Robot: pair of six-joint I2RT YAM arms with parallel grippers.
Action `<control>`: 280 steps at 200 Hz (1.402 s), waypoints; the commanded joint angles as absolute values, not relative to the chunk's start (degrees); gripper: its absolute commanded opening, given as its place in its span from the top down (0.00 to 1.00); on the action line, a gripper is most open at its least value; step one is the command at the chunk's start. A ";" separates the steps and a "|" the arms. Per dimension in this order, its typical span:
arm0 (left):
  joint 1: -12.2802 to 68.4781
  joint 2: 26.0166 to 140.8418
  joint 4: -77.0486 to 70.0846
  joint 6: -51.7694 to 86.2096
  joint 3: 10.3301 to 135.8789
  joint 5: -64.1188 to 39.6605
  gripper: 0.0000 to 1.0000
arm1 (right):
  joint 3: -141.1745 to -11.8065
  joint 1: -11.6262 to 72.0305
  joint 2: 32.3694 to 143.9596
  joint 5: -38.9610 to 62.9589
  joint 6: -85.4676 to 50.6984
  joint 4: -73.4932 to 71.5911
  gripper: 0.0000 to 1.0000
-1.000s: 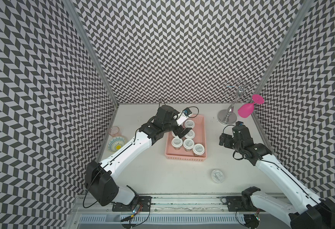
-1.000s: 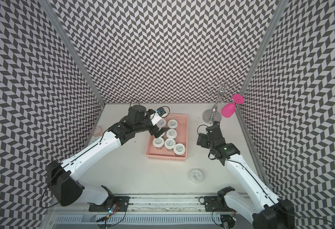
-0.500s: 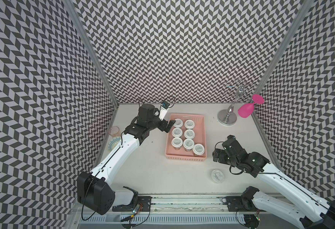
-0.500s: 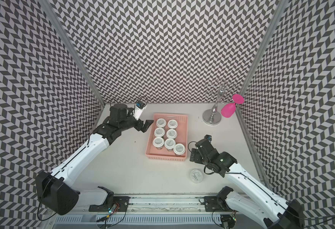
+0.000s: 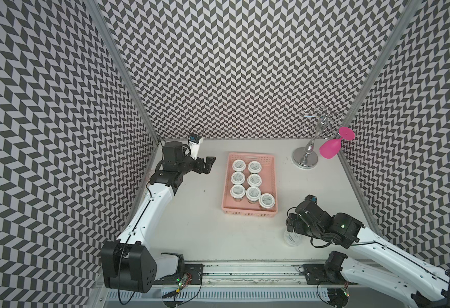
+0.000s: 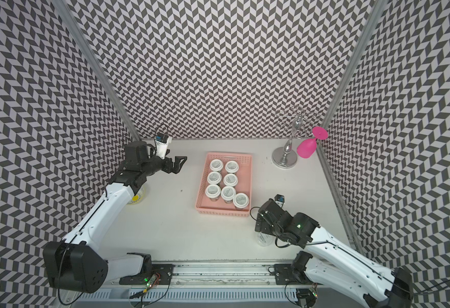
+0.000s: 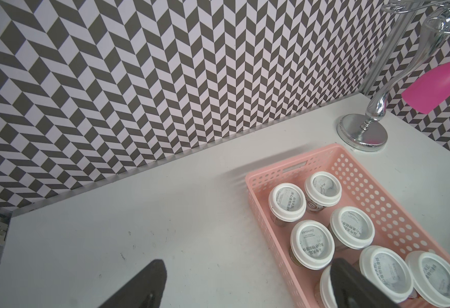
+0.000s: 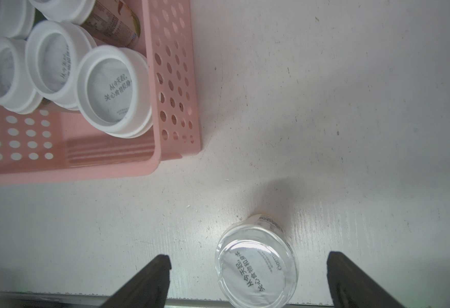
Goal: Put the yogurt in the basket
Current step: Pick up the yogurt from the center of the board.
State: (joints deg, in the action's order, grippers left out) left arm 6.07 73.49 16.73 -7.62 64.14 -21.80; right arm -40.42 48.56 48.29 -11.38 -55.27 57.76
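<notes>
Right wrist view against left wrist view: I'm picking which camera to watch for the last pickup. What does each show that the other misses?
Only the right wrist view shows the lone yogurt cup on the table outside the basket. It sits between the fingers of the open right gripper, not gripped. Only the left wrist view shows the silver stand, the magenta glass by it, the patterned wall and the open left gripper. Both show the basket's perforated side and lidded yogurt cups inside it.
</notes>
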 commanded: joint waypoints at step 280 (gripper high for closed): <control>1.02 71.72 12.17 -3.77 61.90 -27.69 0.00 | -39.03 60.48 63.28 -13.79 -60.26 57.45 0.10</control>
State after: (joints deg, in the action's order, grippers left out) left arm 1.56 73.45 13.41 -4.32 62.30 -26.74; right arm -39.44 60.23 62.81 -12.62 -60.23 58.26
